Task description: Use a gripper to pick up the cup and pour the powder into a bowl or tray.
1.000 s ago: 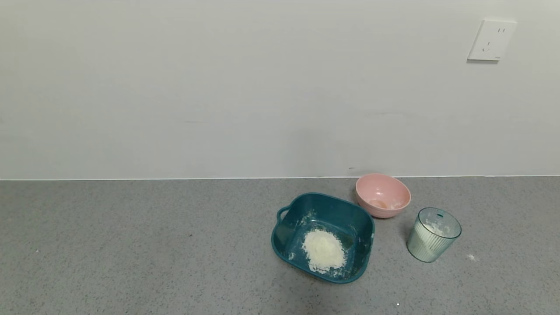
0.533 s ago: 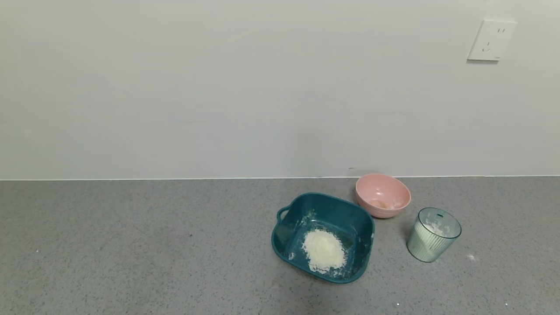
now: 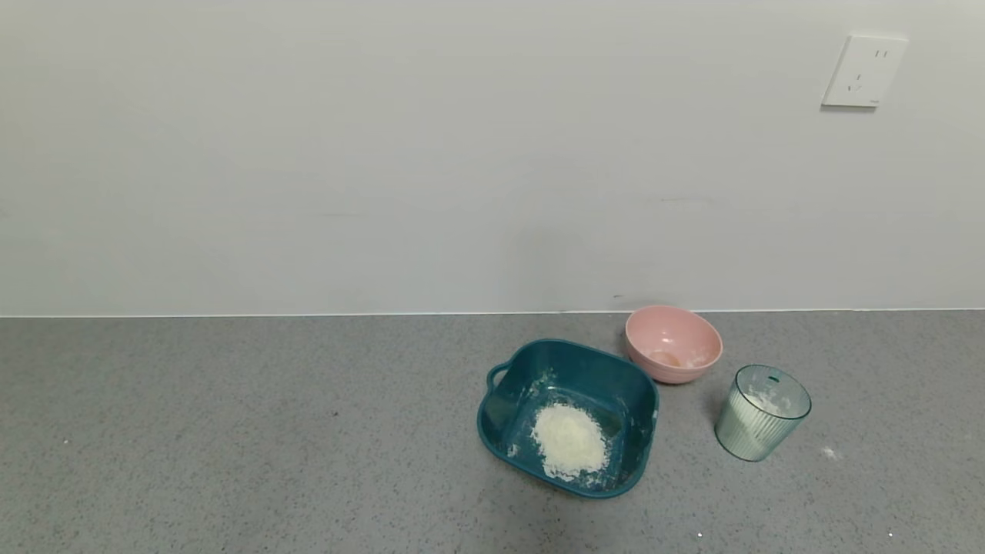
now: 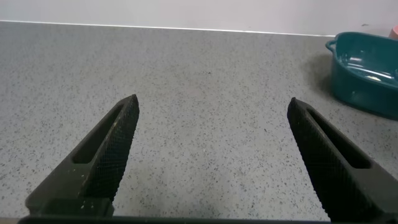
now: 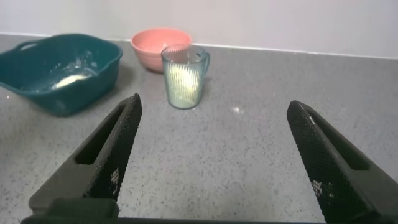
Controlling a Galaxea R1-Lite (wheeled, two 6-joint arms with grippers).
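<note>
The ribbed pale green cup stands upright on the grey counter, right of the teal tub, with white powder filling most of it. A heap of white powder lies in the tub. Neither gripper shows in the head view. In the right wrist view my right gripper is open and empty, well short of the cup, with the tub off to one side. In the left wrist view my left gripper is open and empty over bare counter, the tub far off.
A small pink bowl sits behind the tub and cup, near the wall; it also shows in the right wrist view. A speck of spilled powder lies right of the cup. A wall socket is at the upper right.
</note>
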